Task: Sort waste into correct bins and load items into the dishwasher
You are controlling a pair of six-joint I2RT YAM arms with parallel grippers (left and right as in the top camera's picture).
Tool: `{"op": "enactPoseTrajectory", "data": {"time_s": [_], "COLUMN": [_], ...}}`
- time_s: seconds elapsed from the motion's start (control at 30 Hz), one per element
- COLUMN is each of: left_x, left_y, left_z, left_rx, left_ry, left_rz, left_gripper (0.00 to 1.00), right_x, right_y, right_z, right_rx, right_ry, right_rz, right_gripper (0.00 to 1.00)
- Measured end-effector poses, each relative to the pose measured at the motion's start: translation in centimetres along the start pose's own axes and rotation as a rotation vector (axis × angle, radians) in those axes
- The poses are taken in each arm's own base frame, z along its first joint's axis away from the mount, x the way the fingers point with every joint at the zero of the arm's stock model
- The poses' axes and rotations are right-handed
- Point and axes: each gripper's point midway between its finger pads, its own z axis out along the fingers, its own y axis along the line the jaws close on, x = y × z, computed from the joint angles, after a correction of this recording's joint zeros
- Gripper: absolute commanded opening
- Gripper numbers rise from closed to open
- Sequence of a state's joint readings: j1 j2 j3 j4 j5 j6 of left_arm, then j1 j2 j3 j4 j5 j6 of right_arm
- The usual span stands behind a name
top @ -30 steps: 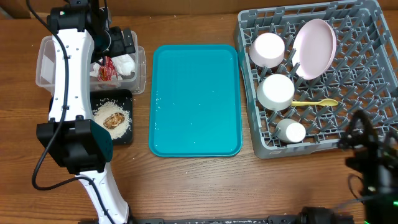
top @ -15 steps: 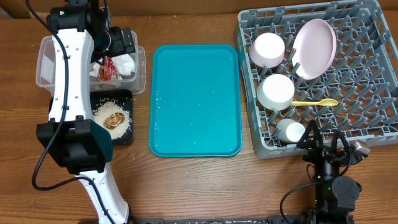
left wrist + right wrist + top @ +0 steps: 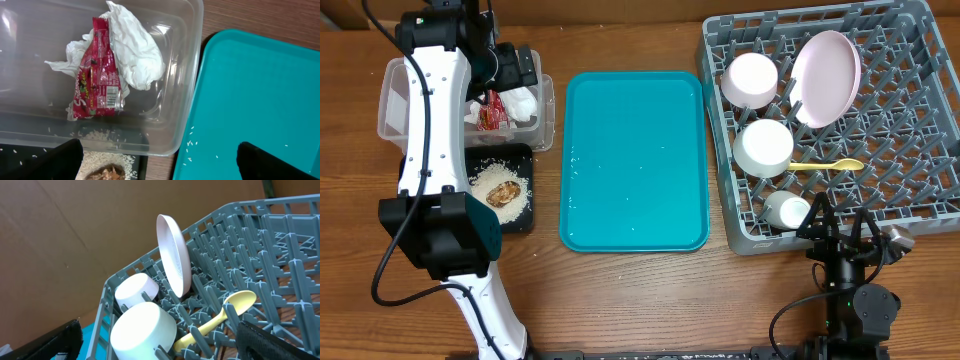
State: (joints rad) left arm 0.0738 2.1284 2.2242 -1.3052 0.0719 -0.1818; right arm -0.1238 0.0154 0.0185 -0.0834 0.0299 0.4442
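My left gripper (image 3: 517,70) hangs open and empty over the clear tub (image 3: 395,100); in the left wrist view (image 3: 160,165) its jaws stand wide apart. The tub holds the red wrapper (image 3: 97,80) and the white napkin (image 3: 137,50). The black tray (image 3: 525,218) holds rice (image 3: 485,170) and the brown lump (image 3: 503,192). No orange-brown strip shows. My right gripper (image 3: 840,228) is open and empty at the front edge of the grey rack (image 3: 910,100). The rack holds the pink plate (image 3: 175,255), pink bowl (image 3: 135,291), whitish bowl (image 3: 142,332), cup (image 3: 788,212) and yellow spoon (image 3: 235,305).
The teal tray (image 3: 635,160) lies between the bins and the rack, with a few rice grains (image 3: 190,145) near its left edge. The left arm's white link (image 3: 430,120) stretches over the tub and the black tray. Bare wood table (image 3: 650,290) lies in front.
My right gripper has swung left from the table's right edge to the rack's front edge, then held still. The left arm has not moved.
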Motion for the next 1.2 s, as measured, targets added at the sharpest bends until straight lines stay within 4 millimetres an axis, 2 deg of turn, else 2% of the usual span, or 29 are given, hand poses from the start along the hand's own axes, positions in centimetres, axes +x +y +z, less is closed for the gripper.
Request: {"op": "enactPoseTrajectory", "data": {"time_s": [0.53,0.63,0.7,0.73,0.83,0.87,0.97,1.0,1.03,1.07,1.1,1.2], "left_x": [0.0,0.0,0.6,1.2,4.9,6.0,12.0,13.2,14.6,15.6,16.5,18.9], "left_y": [-0.1,-1.0,-2.3,-3.4,-7.0,-7.7,-9.0,-9.2,-9.4,-9.5,-9.4,-7.0], "left_z": [-0.1,-1.3,-3.0,-4.3,-9.0,-9.9,-12.1,-12.5,-12.9,-13.4,-13.8,-15.3], "left_rx": [0.001,0.011,0.027,0.039,0.093,0.107,0.14,0.148,0.156,0.164,0.164,0.132], "left_ry": [-0.002,-0.027,-0.052,-0.066,-0.112,-0.119,-0.093,-0.088,-0.081,-0.083,-0.087,-0.121], "left_rz": [0.002,0.019,0.047,0.069,0.162,0.184,0.267,0.286,0.306,0.323,0.337,0.327], "left_gripper": [1.0,1.0,1.0,1.0,1.0,1.0,1.0,0.99,0.71,0.83,1.0,1.0], "right_x": [0.0,0.0,0.0,0.0,0.0,0.0,0.0,0.0,0.0,0.0,-0.1,-0.1], "right_y": [0.0,0.0,0.0,0.0,0.0,0.0,0.0,0.0,0.0,0.0,0.0,0.0], "right_z": [0.0,0.0,0.0,0.0,0.0,0.0,0.0,0.0,0.0,0.0,0.0,0.0], "right_rx": [0.0,0.0,0.0,0.0,-0.001,-0.001,-0.001,-0.002,-0.001,-0.001,-0.002,-0.002], "right_ry": [0.001,0.001,0.001,0.0,-0.002,-0.001,-0.002,-0.002,-0.002,-0.002,-0.002,-0.002], "right_rz": [0.0,0.0,0.0,0.0,0.001,0.0,0.0,0.0,0.0,0.0,0.0,0.0], "right_gripper": [1.0,1.0,1.0,1.0,1.0,1.0,1.0,1.0,1.0,1.0,1.0,1.0]}}
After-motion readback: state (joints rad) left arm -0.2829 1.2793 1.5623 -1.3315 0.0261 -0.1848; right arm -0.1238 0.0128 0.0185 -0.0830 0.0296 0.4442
